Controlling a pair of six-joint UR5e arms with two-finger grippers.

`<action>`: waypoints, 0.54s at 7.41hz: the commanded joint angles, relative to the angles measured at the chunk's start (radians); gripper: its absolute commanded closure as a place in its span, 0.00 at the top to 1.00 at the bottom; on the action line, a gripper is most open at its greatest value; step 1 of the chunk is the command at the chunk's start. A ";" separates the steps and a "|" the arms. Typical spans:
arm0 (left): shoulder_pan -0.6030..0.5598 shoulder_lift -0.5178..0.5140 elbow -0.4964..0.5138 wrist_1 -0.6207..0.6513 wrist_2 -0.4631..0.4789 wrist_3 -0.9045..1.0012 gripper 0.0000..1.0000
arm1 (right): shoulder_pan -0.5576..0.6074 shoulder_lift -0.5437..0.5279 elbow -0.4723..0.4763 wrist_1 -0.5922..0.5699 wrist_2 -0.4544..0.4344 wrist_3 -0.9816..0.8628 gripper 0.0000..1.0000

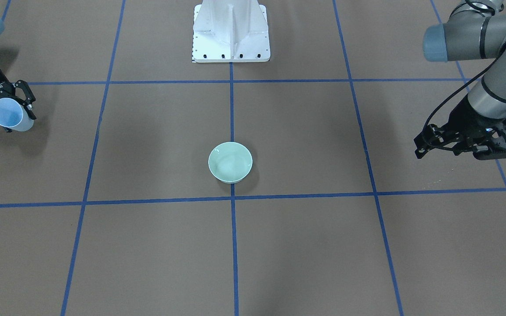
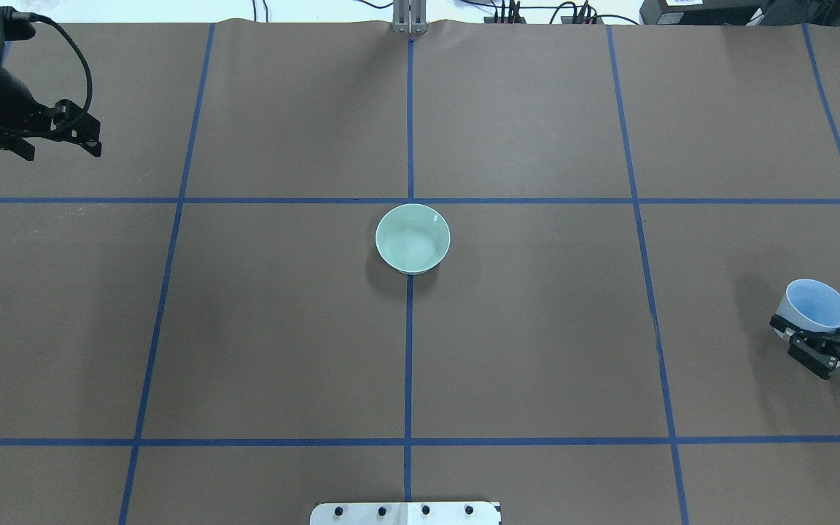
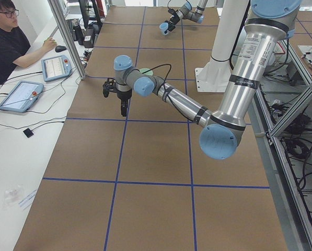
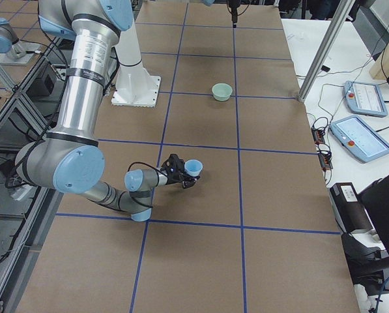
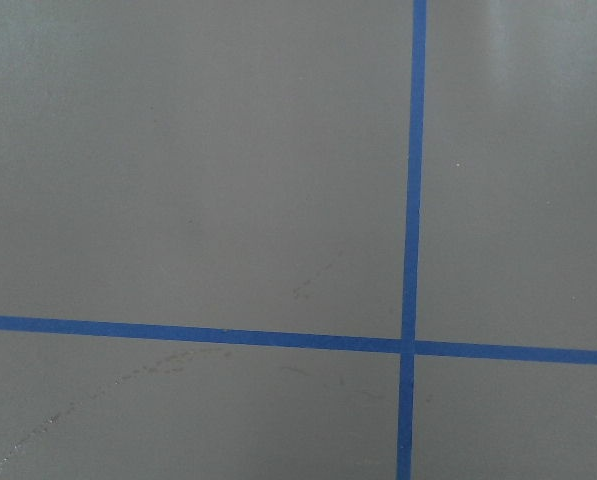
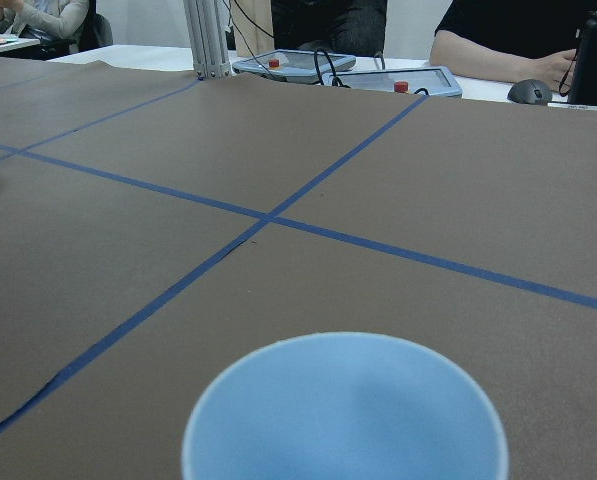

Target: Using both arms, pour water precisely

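Right tool (image 2: 825, 337) is clamped on blue cup (image 2: 817, 306) near counter's right edge. Left tool (image 2: 63, 135): fingers apart, empty. Carry cup level to green bowl (image 2: 413, 238) at counter ctr; tilt slowly. Water not discernible.

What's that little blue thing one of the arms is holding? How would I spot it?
Start at the pale green bowl in the middle of the brown table, then look far towards the robot's right edge. There the right gripper has its jaws around a small light-blue cup, the only thing lifted off the table.
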 commanded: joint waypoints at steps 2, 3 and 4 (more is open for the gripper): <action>0.000 -0.002 0.002 0.000 -0.002 0.000 1.00 | 0.000 0.002 -0.003 0.017 -0.004 0.000 0.69; 0.000 -0.002 0.002 0.000 0.000 0.000 1.00 | 0.000 0.002 -0.003 0.017 -0.004 -0.003 0.75; 0.000 -0.002 0.002 0.002 0.000 0.000 1.00 | 0.000 0.002 -0.003 0.017 -0.004 -0.005 0.85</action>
